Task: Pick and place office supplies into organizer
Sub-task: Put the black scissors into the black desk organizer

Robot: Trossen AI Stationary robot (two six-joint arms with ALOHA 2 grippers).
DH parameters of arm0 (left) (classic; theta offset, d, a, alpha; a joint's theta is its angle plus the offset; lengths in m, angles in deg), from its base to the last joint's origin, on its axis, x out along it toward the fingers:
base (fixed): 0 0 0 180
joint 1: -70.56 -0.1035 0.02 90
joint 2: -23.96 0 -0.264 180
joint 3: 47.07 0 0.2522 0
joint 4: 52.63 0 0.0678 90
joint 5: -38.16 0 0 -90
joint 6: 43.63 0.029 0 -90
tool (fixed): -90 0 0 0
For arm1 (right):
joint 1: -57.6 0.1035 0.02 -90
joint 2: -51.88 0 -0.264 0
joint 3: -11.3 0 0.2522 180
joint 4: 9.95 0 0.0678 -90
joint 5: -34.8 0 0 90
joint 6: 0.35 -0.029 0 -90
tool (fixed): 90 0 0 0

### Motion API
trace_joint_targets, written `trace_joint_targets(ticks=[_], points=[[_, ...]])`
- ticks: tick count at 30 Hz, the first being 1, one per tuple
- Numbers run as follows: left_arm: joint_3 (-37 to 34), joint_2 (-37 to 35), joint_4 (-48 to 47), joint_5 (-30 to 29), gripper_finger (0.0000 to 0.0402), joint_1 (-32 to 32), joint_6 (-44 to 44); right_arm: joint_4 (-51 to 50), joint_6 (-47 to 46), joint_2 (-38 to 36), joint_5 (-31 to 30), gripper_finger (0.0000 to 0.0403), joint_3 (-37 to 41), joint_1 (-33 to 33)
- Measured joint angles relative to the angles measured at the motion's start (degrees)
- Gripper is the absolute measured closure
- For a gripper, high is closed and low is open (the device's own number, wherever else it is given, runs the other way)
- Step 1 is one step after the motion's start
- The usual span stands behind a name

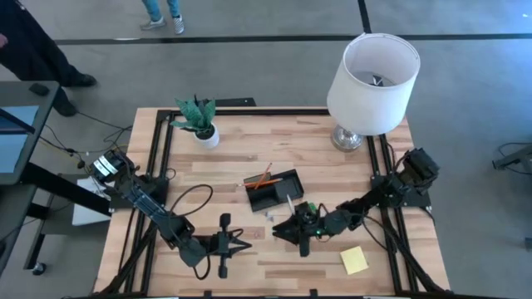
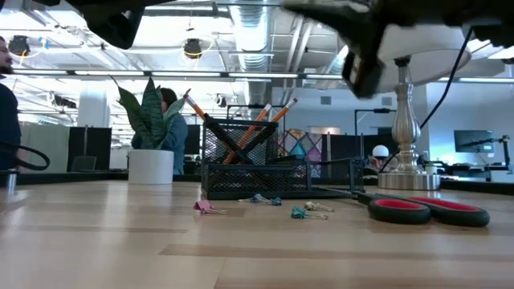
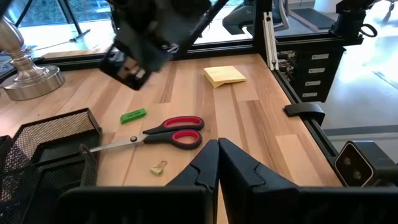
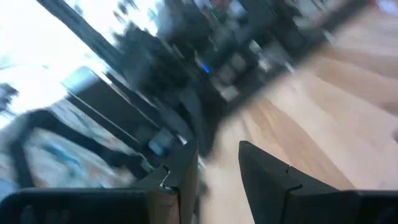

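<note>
The black mesh organizer (image 1: 273,189) stands mid-table with orange pencils (image 2: 269,120) leaning in it. The red-handled scissors (image 3: 168,132) lie flat on the table to its right, the small green block (image 3: 133,116) just past them. The yellow sticky-note pad (image 1: 353,260) lies near the table's right near corner. Small clips (image 2: 309,211) lie in front of the organizer. My right gripper (image 4: 217,152) is open and hovers above the scissors. My left gripper (image 3: 217,144) is shut, near the table's near edge and left of the scissors (image 1: 245,243).
A white-shaded lamp (image 1: 372,79) stands at the far right corner, with its metal base (image 2: 409,152) behind the scissors. A potted plant (image 1: 199,124) sits at the far left. People stand in the room beyond the table. Bare wood lies along the near edge.
</note>
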Motion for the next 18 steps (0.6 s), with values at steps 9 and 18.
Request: trace_joint_targets(ticks=[9, 18], points=[[0.00, 0.00, -0.17, 0.02, 0.0401, 0.02, 0.28, 21.14, 35.31, -4.20, -5.49, 0.0290, -0.11, 9.32], [0.00, 0.00, -0.46, 0.02, 0.0401, 0.02, 0.31, -14.30, 21.90, -6.75, -50.62, 0.0304, -6.55, 23.83]])
